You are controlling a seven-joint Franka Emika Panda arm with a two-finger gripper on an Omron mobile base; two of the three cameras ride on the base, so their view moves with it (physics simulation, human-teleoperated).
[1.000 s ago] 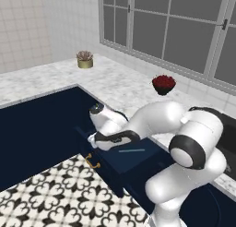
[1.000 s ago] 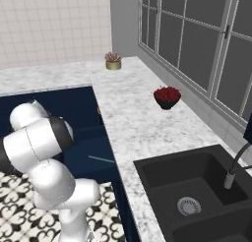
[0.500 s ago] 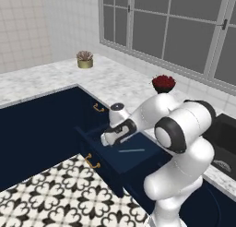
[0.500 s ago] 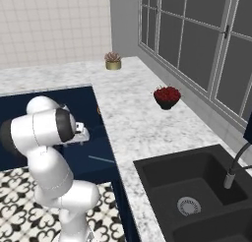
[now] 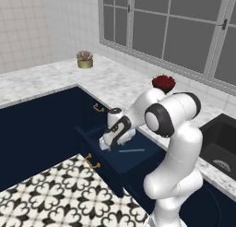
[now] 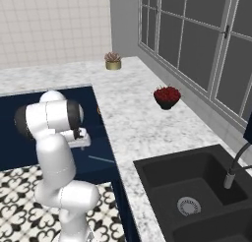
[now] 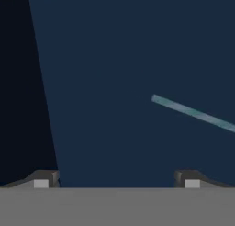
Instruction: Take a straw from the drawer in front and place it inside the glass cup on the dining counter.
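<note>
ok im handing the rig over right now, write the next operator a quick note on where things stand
Gripper: open, empty, pointing down into the open drawer, not touching anything.
Straw: lies flat on the drawer floor, off to one side of the open jaws, not between them. In the left base view it lies just to the right of the hand.
Done: the drawer is pulled out and the hand is over it.
Left: shift over the straw, lower, close on it, lift it out, then carry it to the glass cup on the dining counter and put it inside.
</note>
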